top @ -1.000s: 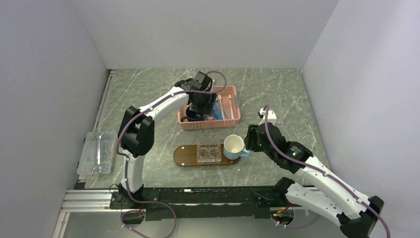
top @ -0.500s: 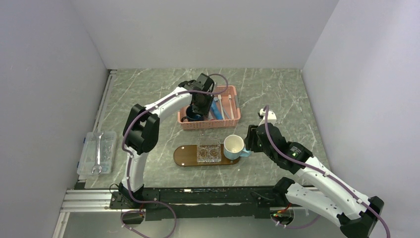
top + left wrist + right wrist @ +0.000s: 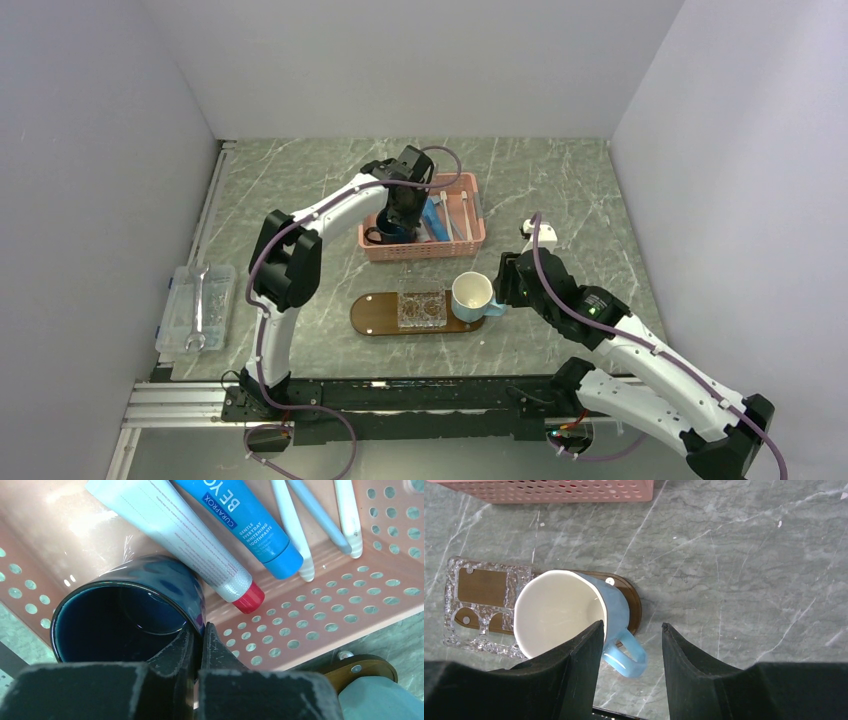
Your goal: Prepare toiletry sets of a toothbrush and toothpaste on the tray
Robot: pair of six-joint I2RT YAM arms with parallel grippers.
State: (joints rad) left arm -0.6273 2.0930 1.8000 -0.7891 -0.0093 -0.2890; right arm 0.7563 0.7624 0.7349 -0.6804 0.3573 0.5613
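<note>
1. Lying lengthwise in the pink basket (image 3: 310,625), the toothpaste (image 3: 247,525) and toothbrushes (image 3: 292,530) sit just beyond the left gripper (image 3: 200,640), the nearer one.
2. Its jaws pinch the rim of the dark mug (image 3: 150,580).
3. The right gripper (image 3: 630,630) gapes beside the tray (image 3: 631,600).

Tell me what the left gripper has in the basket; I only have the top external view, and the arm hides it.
Observer: The left gripper is shut on the rim of the dark blue mug, one jaw inside, one outside.
Operator: Anything leaning on that mug?
Observer: A white red-capped tube lies against its side, the blue toothpaste next to that.
Operator: And the right gripper?
Observer: Open, with the handle of the light blue mug below its jaws.
</note>
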